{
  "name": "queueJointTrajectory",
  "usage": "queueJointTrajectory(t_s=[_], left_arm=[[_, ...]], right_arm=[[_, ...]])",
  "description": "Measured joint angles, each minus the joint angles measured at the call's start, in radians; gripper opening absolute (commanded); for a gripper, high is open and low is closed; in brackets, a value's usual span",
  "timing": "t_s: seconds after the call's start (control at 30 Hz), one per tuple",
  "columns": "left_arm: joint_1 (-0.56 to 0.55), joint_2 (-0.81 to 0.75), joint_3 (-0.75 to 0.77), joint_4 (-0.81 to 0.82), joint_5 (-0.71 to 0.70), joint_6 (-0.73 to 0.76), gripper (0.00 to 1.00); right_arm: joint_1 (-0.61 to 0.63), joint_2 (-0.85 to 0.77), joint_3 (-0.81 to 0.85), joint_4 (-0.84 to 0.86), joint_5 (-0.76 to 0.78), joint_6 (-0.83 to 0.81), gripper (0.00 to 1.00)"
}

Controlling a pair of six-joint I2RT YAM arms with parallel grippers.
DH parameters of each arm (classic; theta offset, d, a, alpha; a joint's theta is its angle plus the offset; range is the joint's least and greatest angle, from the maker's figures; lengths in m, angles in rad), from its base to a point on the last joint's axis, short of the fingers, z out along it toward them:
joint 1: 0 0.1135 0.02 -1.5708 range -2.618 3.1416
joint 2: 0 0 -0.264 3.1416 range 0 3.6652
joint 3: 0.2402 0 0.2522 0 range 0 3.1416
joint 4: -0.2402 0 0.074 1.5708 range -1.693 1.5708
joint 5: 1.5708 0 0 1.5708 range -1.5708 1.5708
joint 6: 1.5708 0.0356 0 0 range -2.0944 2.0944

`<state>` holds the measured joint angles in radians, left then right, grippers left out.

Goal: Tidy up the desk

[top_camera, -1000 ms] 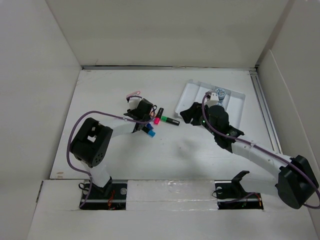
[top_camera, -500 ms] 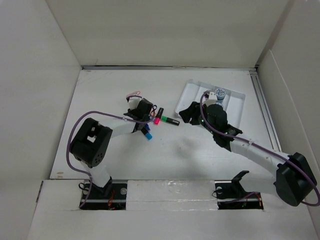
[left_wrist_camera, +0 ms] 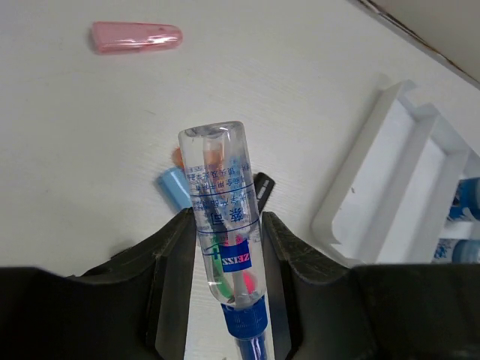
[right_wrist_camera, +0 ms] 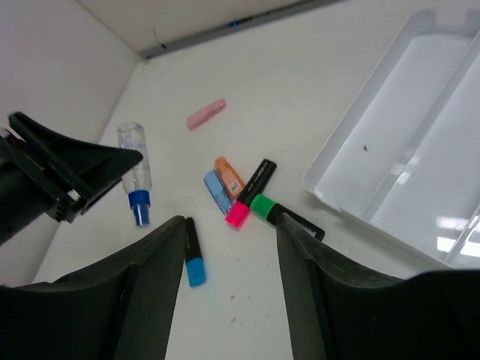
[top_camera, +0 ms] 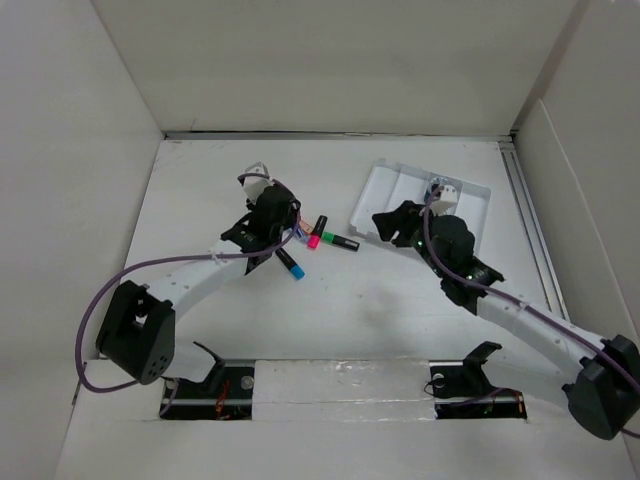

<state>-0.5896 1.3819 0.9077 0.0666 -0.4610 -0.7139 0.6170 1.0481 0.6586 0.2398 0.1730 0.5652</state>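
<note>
Across the desk [top_camera: 380, 310], spread flat under both arms between white walls, could end with more scatter: beside the tray [top_camera: 362, 208], right gripper [right_wrist_camera: 229, 219] gaping empty; left gripper [left_wrist_camera: 225, 247] pinching a slick-looking clear bottle [left_wrist_camera: 217, 180] near loose markers [right_wrist_camera: 238, 196], liable to slip or knock them. Faces up; long axis seemingly top-to-bottom.

The left gripper [left_wrist_camera: 226, 225] clamps a clear plastic bottle with a blue collar [left_wrist_camera: 221, 191] at centre frame. Behind it on the white matte desk [left_wrist_camera: 90, 135] lie a light-blue cap [left_wrist_camera: 174, 189] and a black marker end [left_wrist_camera: 263, 187]. A pink plastic cap [left_wrist_camera: 135, 36] lies upper left, and a white compartmented plastic tray [left_wrist_camera: 352, 180] is at right.
</note>
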Motion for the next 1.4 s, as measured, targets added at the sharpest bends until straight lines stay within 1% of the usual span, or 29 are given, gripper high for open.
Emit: queueJointTrajectory(t_s=[0.07, 0.13, 0.23, 0.27, 0.3, 0.37, 0.4, 0.43, 0.47, 0.57, 0.6, 0.63, 0.73, 0.87, 1.1, 1.2, 1.4], left_arm=[[-0.024, -0.003, 0.016, 0.011, 0.008, 0.016, 0.04], [-0.082, 0.021, 0.065, 0.012, 0.008, 0.037, 0.05], [-0.2, 0.105, 0.203, 0.03, 0.021, 0.08, 0.05], [-0.233, 0.139, 0.25, 0.043, 0.035, 0.093, 0.05], [-0.262, 0.17, 0.293, 0.066, 0.051, 0.107, 0.05], [-0.309, 0.234, 0.374, 0.091, 0.094, 0.127, 0.05], [-0.326, 0.269, 0.416, 0.107, 0.115, 0.135, 0.05], [-0.341, 0.304, 0.454, 0.123, 0.134, 0.143, 0.05], [-0.352, 0.344, 0.496, 0.13, 0.149, 0.151, 0.05], [-0.386, 0.471, 0.632, 0.143, 0.193, 0.179, 0.06], [-0.389, 0.48, 0.644, 0.151, 0.209, 0.19, 0.06], [-0.409, 0.56, 0.727, 0.155, 0.219, 0.198, 0.06], [-0.436, 0.686, 0.857, 0.167, 0.279, 0.229, 0.06], [-0.452, 0.84, 1.021, 0.184, 0.35, 0.276, 0.06], [-0.448, 1.109, 1.296, 0.205, 0.458, 0.34, 0.11], [-0.447, 1.181, 1.361, 0.204, 0.476, 0.349, 0.12], [-0.447, 1.246, 1.395, 0.207, 0.478, 0.352, 0.14]], right_arm=[[0.0, -0.07, -0.012, 0.0, 0.036, 0.0, 0.57], [0.0, -0.153, -0.023, -0.009, 0.079, 0.002, 0.56], [0.0, -0.301, -0.021, -0.05, 0.138, 0.003, 0.55], [0.0, -0.38, -0.013, -0.07, 0.164, 0.003, 0.52], [0.0, -0.402, -0.01, -0.076, 0.171, 0.002, 0.52], [0.0, -0.518, 0.014, -0.106, 0.199, -0.002, 0.35], [-0.001, -0.579, 0.027, -0.114, 0.211, -0.006, 0.24], [-0.001, -0.63, 0.042, -0.118, 0.221, -0.009, 0.02], [-0.001, -0.681, 0.06, -0.117, 0.235, -0.013, 0.0], [-0.002, -0.764, 0.126, -0.104, 0.258, -0.018, 0.0], [-0.002, -0.773, 0.146, -0.104, 0.265, -0.02, 0.0], [-0.002, -0.775, 0.161, -0.105, 0.268, -0.02, 0.0], [-0.002, -0.76, 0.177, -0.13, 0.269, -0.02, 0.0], [-0.002, -0.723, 0.176, -0.189, 0.264, -0.019, 0.03], [-0.002, -0.704, 0.175, -0.226, 0.246, -0.019, 0.05], [-0.002, -0.692, 0.175, -0.233, 0.238, -0.019, 0.06], [-0.002, -0.684, 0.164, -0.24, 0.238, -0.019, 0.06]])
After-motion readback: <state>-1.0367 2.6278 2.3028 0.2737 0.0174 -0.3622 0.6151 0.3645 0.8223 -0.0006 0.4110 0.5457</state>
